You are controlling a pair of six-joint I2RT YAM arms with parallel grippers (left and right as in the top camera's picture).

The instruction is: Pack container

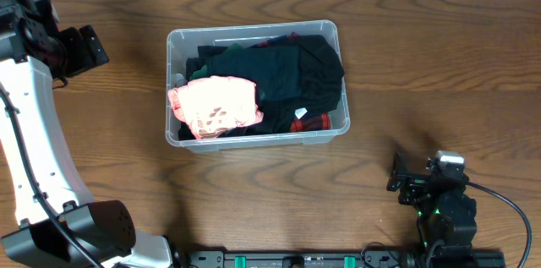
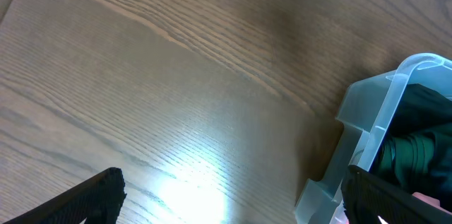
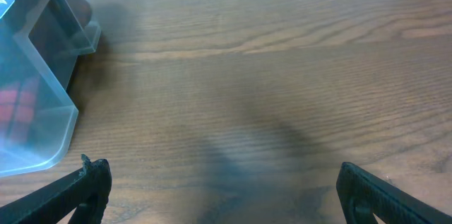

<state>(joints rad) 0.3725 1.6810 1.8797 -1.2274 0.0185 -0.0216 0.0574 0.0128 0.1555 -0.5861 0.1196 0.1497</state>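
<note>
Clothing [image 1: 296, 69] filled the container [image 1: 254, 29], likely why the left pincer [image 2: 233, 199] and right pincer [image 3: 224, 189] hung spread wide and empty over the desk [image 1: 423, 65] beside it.

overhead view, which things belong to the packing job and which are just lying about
Belongs to the job:
- container
- pink garment, inside it
- dark green clothes, inside it
- red plaid piece, inside it

Just there:
- wooden table
- black cable

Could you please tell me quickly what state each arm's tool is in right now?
Left tool: open, holding nothing.
Right tool: open, holding nothing.
</note>
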